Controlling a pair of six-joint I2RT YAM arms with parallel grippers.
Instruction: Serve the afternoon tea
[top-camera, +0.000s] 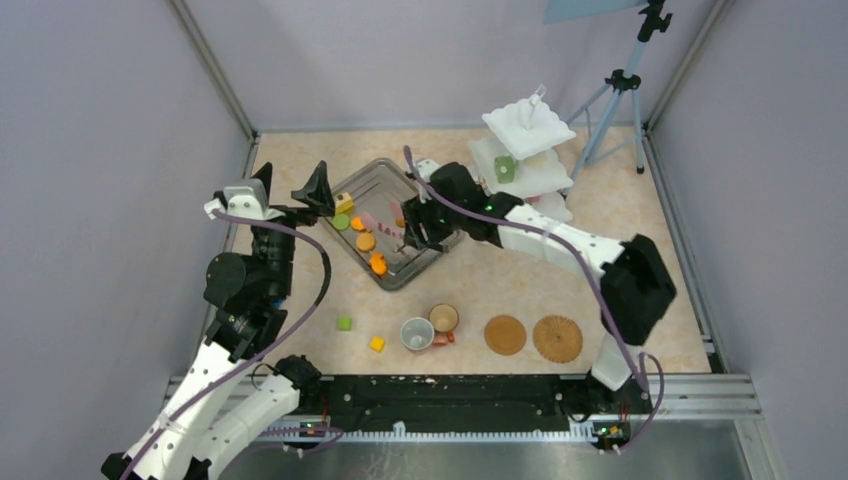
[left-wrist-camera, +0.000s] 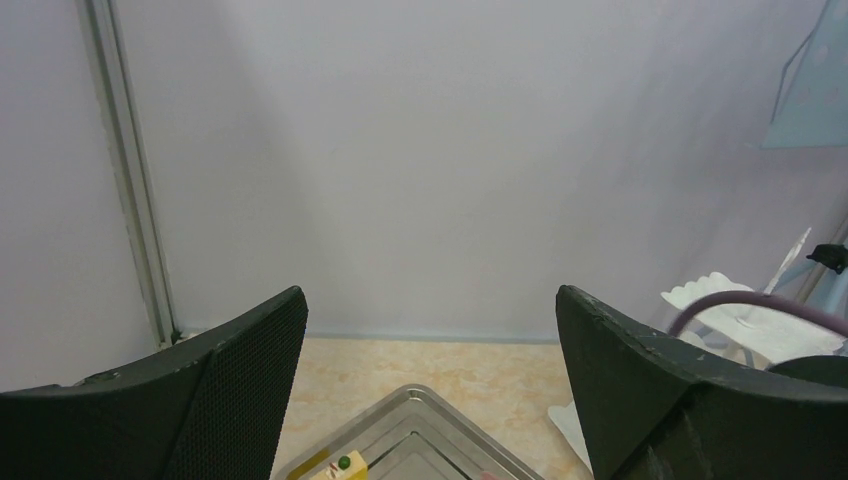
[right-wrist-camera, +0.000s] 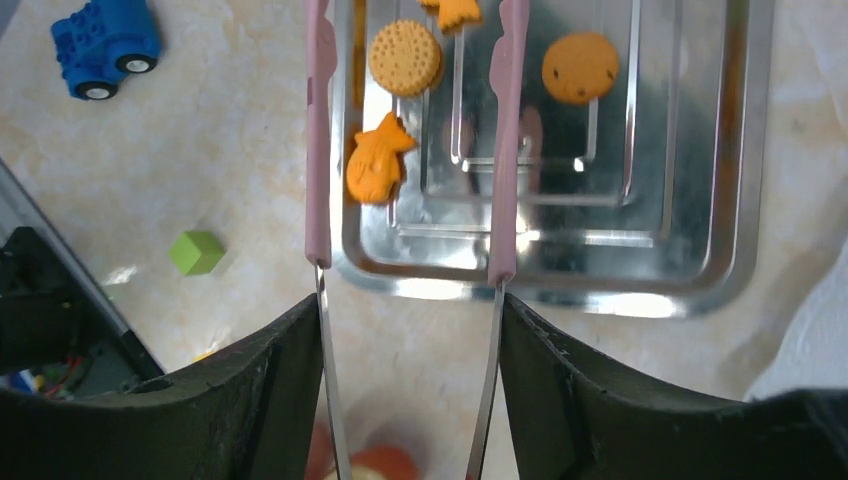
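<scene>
My right gripper (top-camera: 415, 232) is part open, holding the pink tongs (right-wrist-camera: 505, 150), whose arms stay spread over the near part of the grey steel tray (right-wrist-camera: 560, 295). Under the tongs lie orange round pastries (right-wrist-camera: 405, 57) (right-wrist-camera: 580, 67) and an orange fish-shaped one (right-wrist-camera: 378, 165). The tray (top-camera: 400, 275) also holds a yellow cake wedge (top-camera: 344, 205) and a green bit (top-camera: 341, 221). My left gripper (top-camera: 290, 188) is open and empty above the tray's left corner (left-wrist-camera: 440, 400). Two cups (top-camera: 417, 333) (top-camera: 444, 318) and two woven mats (top-camera: 505, 335) (top-camera: 557, 338) sit near the front. The white stand (top-camera: 528, 130) is at the back right.
A green cube (top-camera: 344, 323) and a yellow cube (top-camera: 377, 344) lie left of the cups. A blue toy car (right-wrist-camera: 105, 45) sits left of the tray. A tripod (top-camera: 615, 100) stands behind the stand. A green piece (top-camera: 504, 168) rests on the stand's middle tier.
</scene>
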